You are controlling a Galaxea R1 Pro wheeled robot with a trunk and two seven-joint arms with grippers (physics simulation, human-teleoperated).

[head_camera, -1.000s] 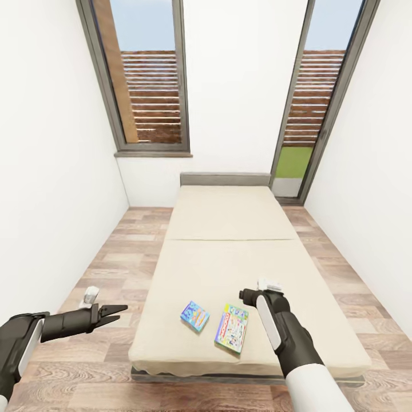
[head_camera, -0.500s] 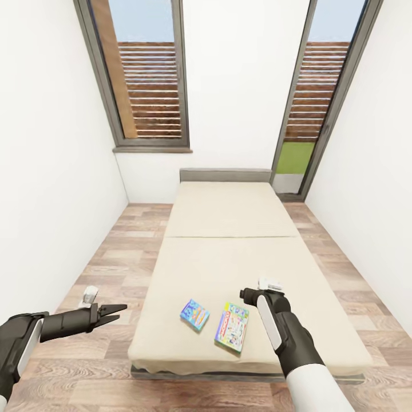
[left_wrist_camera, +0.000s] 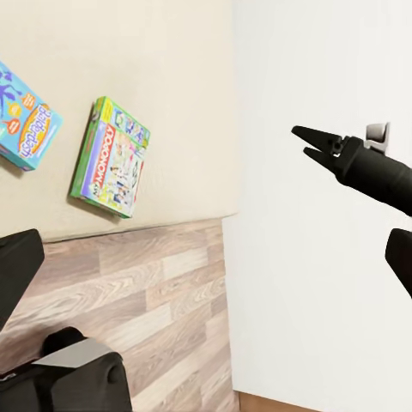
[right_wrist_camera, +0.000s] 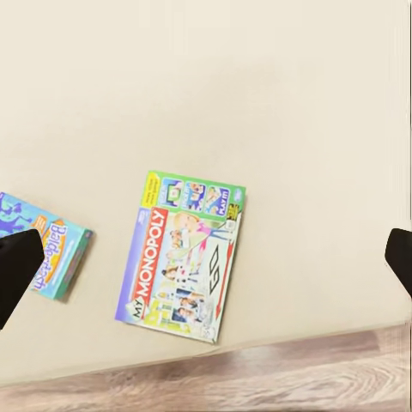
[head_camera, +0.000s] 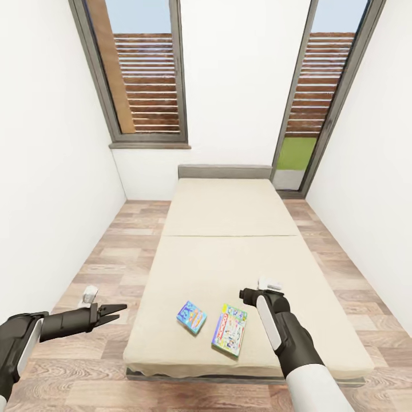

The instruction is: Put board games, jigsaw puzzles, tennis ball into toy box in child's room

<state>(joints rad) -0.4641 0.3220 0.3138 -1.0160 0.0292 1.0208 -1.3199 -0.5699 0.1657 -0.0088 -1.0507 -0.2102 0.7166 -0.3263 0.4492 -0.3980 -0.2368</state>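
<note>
From the head view, two board games are lying near the foot edge of the bed (head_camera: 229,217): a small blue box (head_camera: 191,316) and, just beside it, a green-edged Monopoly box (head_camera: 230,329). The right gripper (head_camera: 269,286) is hanging over the mattress beside the Monopoly box; I cannot tell its opening. The left gripper (head_camera: 111,312) is wide open over the floor.

In the left wrist view, both flat boxes are sitting close to the bed's corner.

In the right wrist view, the fingertips (right_wrist_camera: 19,266) are standing wide; descending squarely over the Monopoly box (right_wrist_camera: 184,256) and pinching across its short width seems wisest.
</note>
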